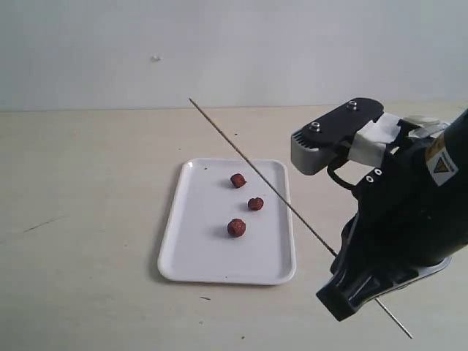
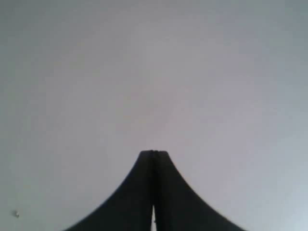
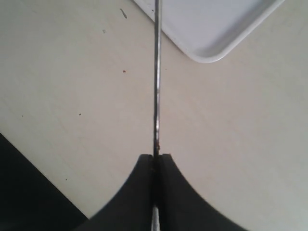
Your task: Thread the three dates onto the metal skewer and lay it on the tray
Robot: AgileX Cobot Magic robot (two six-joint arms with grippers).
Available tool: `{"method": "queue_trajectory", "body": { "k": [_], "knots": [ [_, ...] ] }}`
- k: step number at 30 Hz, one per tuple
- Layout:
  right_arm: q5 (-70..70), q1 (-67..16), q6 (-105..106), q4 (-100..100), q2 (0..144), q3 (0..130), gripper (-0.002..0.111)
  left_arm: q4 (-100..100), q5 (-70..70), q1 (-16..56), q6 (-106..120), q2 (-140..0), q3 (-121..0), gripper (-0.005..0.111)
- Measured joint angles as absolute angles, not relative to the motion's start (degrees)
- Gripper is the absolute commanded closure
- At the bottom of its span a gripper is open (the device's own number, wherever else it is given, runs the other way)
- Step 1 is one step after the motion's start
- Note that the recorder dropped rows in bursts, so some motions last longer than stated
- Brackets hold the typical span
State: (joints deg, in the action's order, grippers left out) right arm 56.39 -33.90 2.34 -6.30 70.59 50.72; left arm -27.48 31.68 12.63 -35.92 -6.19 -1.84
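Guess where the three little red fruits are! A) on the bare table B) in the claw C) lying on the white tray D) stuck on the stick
C: the three fruits lie loose on the tray, and the stick in the right claw has nothing on it.

Your exterior view looks down across the tabletop [image 1: 88,219]. The right wrist view, close above it, shares a corner of the tray [image 3: 216,24]. The left wrist view faces blank grey.

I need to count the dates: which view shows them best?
The exterior view: all three dates lie apart on the white tray. The right wrist view shows only a tray corner, no dates; the left wrist view shows neither.
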Motion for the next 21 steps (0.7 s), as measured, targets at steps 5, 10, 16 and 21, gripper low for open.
{"method": "queue_trajectory", "body": {
  "k": [5,10,16,21],
  "knots": [
    [56.54,-33.90,2.34,-6.69,70.59,50.72,0.108,-18.83,22.32,12.63,-36.36,-16.86,-4.93,0.107],
    [57.11,-33.90,1.21,-4.64,70.01,50.72,0.108,1.28,1.22,12.63,-36.36,-33.93,-22.80,0.107],
    [57.18,-33.90,-2.79,0.00,64.65,50.72,0.108,0.00,-33.14,12.63,-4.14,-56.90,-50.31,0.107],
    [57.18,-33.90,-3.00,0.00,63.83,50.72,0.108,-7.78,-54.12,12.63,13.49,-70.85,-60.53,0.107]
  ]
}}
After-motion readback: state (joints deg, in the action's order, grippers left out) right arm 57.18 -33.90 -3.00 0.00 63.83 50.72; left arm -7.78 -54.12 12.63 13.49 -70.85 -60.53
